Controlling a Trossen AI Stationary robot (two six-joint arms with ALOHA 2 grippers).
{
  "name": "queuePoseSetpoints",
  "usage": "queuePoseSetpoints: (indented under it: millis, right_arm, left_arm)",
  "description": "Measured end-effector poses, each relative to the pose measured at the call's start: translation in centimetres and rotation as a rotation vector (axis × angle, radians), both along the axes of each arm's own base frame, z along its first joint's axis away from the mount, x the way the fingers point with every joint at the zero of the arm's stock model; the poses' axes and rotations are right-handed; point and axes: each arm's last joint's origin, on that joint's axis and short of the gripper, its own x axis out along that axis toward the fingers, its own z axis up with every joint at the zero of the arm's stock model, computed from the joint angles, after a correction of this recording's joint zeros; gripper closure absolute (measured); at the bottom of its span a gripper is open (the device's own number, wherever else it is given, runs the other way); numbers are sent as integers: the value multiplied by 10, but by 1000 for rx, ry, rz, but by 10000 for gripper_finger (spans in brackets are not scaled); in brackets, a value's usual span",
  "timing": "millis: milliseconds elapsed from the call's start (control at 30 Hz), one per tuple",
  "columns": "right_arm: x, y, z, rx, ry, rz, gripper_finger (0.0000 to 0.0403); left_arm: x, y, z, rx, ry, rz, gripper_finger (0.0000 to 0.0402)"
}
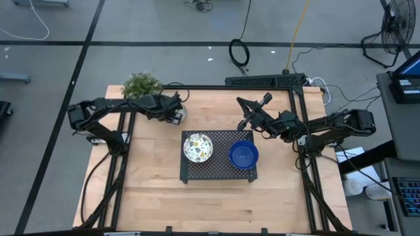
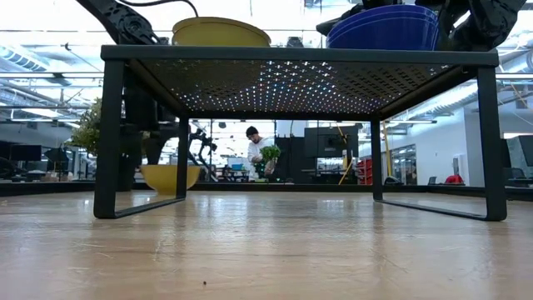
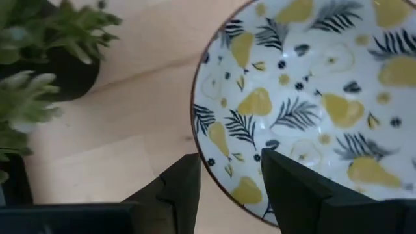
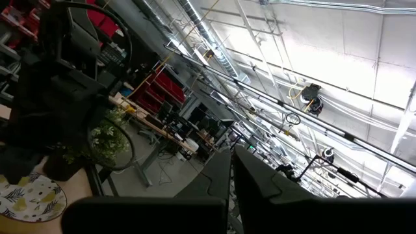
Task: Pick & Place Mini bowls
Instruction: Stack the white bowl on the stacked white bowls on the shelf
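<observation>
- Left pincer [image 3: 227, 188] hovers at the table's far-left side, fingers spread astride the rim of a patterned bowl [image 3: 312, 97] that sits on the table [image 1: 151, 190] just beside the plant [image 1: 141, 84]; one finger sits outside the rim and one over the inside. Whether the pads touch the bowl cannot be told.
- Right pincer [image 4: 231, 172] is pressed together and empty, raised near the tray's far-right corner and pointing up into the room.
- The black tray [image 1: 223, 172] stands mid-table on thin legs. On it are a patterned bowl stack [image 1: 197, 147] at left and a blue bowl stack [image 1: 243, 155] at right; the low view suggests nested bowls, count unclear.
- The bowls look like glazed ceramic: stiff, smooth, probably slippery and liable to chip if dropped or knocked against the metal tray.
- Each seems light enough for a one-sided rim pinch, the sensible hold here, since the wall is thin and shallow.
- The patterned bowl is white inside with yellow pears and dark fern leaves, edged by a thin dark rim line; seen from the low view, its outside [image 2: 169, 177] is mustard yellow.
- The tray top is perforated sheet metal, hard and matt; the table is pale, smooth wood.
- A person [image 2: 254, 154] stands far off in the room behind.
</observation>
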Motion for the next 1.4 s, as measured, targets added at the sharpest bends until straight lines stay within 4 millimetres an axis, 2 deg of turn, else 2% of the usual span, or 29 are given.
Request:
queuePoseSetpoints:
  millis: [367,667,1033,1400]
  right_arm:
    - [0,0,0,0,0,0,394]
    - [0,0,0,0,0,0,394]
    - [0,0,0,0,0,0,394]
    - [0,0,0,12,-9,6,394]
  left_arm:
    - [9,-19,0,-41,20,-204,236]
    - [14,-31,0,-42,26,-269,236]
    - [16,-14,11,-21,-18,-208,236]
    - [7,5,12,-24,-65,-18,236]
